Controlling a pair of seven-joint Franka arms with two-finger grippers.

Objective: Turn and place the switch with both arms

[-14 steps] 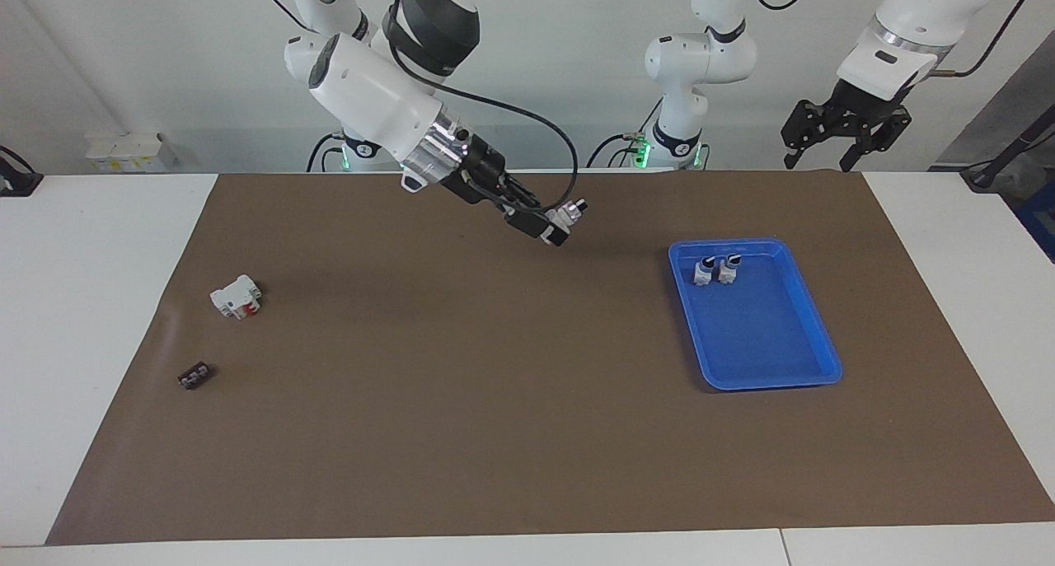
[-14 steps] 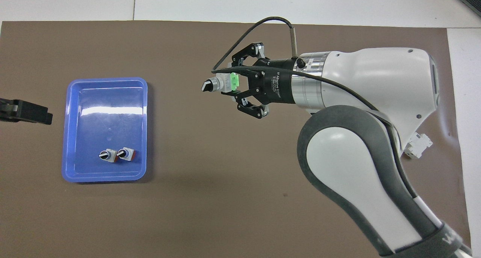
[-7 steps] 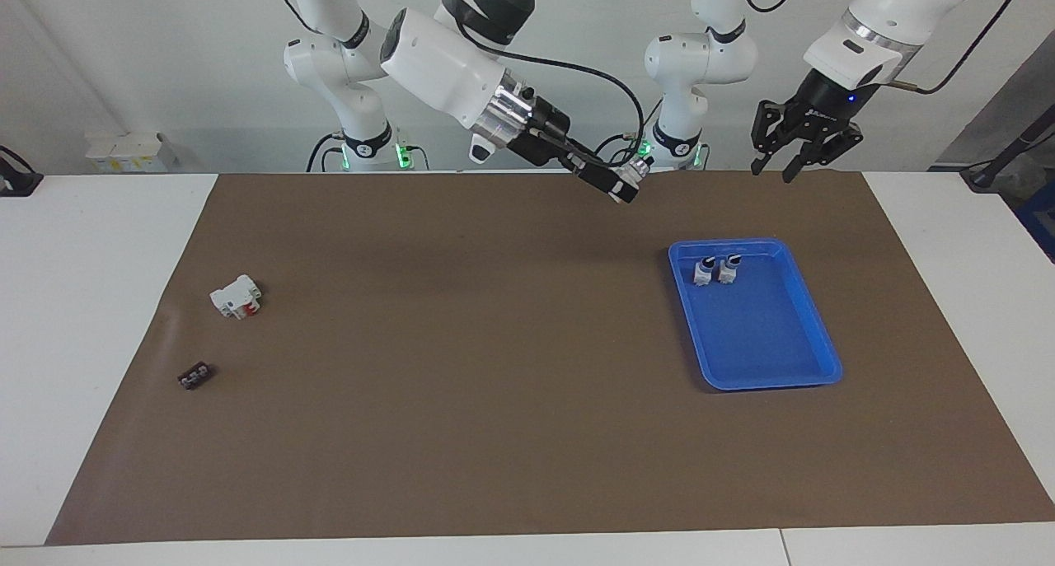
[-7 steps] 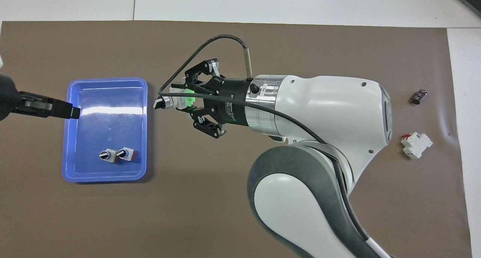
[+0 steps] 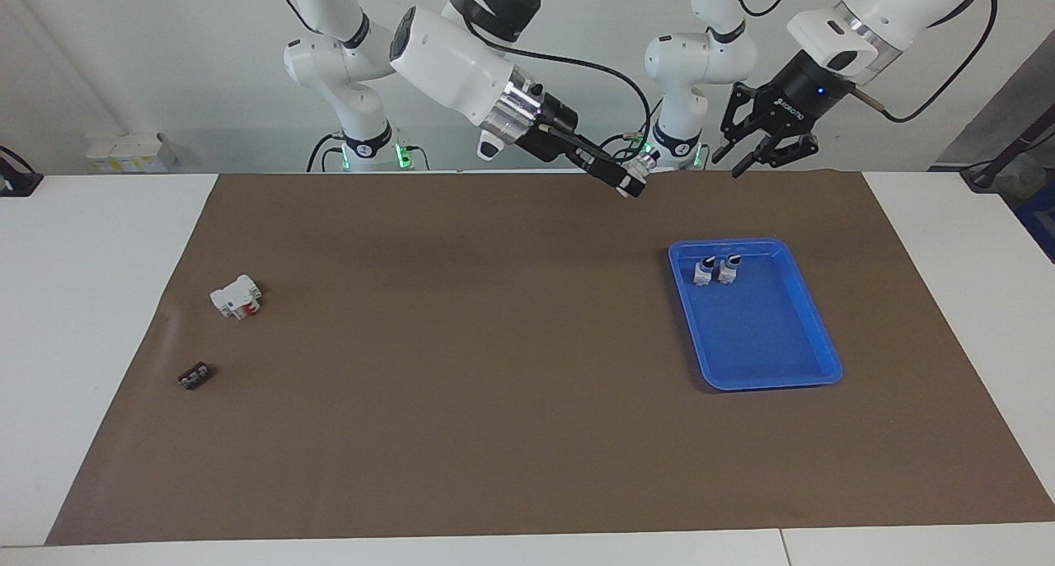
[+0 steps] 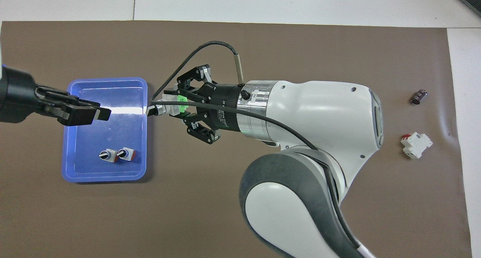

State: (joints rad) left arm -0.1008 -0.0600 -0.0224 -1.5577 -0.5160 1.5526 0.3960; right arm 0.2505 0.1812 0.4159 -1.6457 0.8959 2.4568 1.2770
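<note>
We see the switch (image 6: pixel 170 106) held up in the air by the right gripper (image 6: pixel 176 108), fingers clamped on its body. It lies sideways: whitish-grey body, bright green block between the fingers, black-and-white knob pointing toward the left arm's end of the table. In the overhead view it hangs over the brown mat (image 5: pixel 461 368), just beside the blue tray's (image 6: pixel 142 138) rim.

The left gripper (image 5: pixel 762 137) is also up in the air, fingers spread apart w/ nothing between them; from above it covers the tray's rim at the left arm's end. Its tips are close to the knob but not touching.

Inside the tray, near the edge closest to the robots, two similar switches (image 6: pixel 116 154) stand side by side. Toward the right arm's end lie a white breaker w/ red lever (image 6: pixel 416 145) and, farther from the robots, a small dark part (image 6: pixel 419 96).

Vs half a second ago: the right gripper carried the switch a bit closer to the tray, and the left gripper came further in toward it.
</note>
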